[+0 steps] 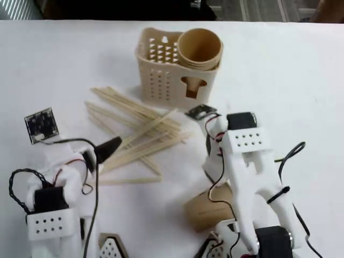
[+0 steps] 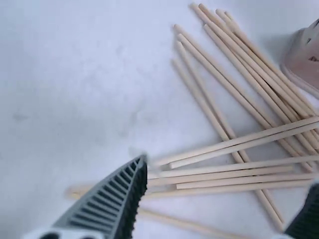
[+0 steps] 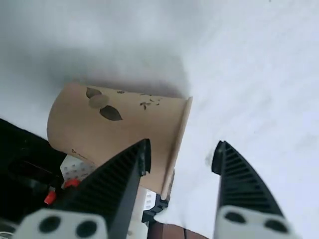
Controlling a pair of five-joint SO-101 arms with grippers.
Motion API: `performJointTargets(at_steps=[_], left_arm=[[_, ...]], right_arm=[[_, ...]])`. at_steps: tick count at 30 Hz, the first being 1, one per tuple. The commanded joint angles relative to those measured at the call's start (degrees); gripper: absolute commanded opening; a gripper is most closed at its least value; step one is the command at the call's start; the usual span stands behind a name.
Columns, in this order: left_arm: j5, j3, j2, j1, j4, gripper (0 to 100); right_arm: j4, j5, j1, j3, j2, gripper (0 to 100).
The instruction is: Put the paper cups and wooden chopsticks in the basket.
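Observation:
Several wooden chopsticks (image 1: 140, 137) lie scattered on the white table in front of the basket (image 1: 158, 80). Stacked paper cups (image 1: 200, 48) stand in the basket's right side. Another paper cup (image 1: 207, 210) lies on its side near the front, under the right arm. My left gripper (image 2: 219, 199) is open just above the near ends of the chopsticks (image 2: 234, 164), holding nothing. My right gripper (image 3: 183, 147) is open at the lying cup (image 3: 114, 132), with the cup's rim between its fingers and one finger (image 3: 124, 174) over the cup's wall.
A small black circuit board (image 1: 41, 124) on a cable sits at the left. The right arm (image 1: 247, 156) stands over the front right of the table. A corner of the basket (image 2: 304, 55) lies beyond the chopsticks.

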Motion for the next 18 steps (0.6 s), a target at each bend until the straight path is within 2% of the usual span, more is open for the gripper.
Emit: performJointTargets(at_steps=[1,10,18], left_arm=[[0.7,0.2,-1.6,-0.3,-2.4,46],[0.7,0.5,-1.6,-0.4,-1.8,46],[0.7,2.2,-1.6,-0.3,-2.3,46]], right_arm=[[0.8,1.1,2.1,0.1,0.0,21.1],[0.8,3.9,2.6,-1.3,13.7,20.0],[0.6,4.2,2.6,-4.9,22.5,1.5]])
